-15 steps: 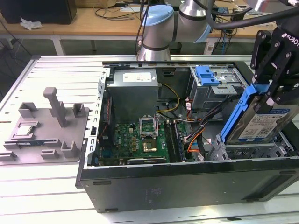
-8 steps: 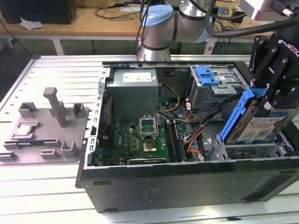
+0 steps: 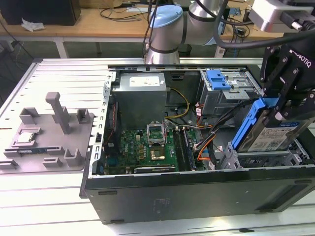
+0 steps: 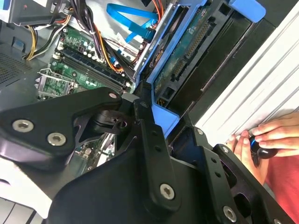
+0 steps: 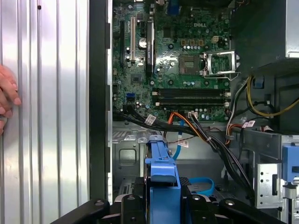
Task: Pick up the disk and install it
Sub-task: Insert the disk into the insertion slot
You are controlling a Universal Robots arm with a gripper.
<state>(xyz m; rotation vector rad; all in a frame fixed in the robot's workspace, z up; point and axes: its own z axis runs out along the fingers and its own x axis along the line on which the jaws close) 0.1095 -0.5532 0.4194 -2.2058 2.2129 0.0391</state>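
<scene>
The arm (image 3: 165, 39) angles downward, its pincer (image 3: 275, 112) clamped on the disk (image 3: 271, 138).

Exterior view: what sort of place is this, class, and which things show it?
Probably a robotics lab or workshop: an open computer case lies on a slatted metal table, a robot arm holds the disk in its gripper, and a wooden bench carries cables.

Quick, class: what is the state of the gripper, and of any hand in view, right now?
Gripper: shut on the disk, held over the open case.
Person's hand: beside the case, fingers on a small dark object.
</scene>
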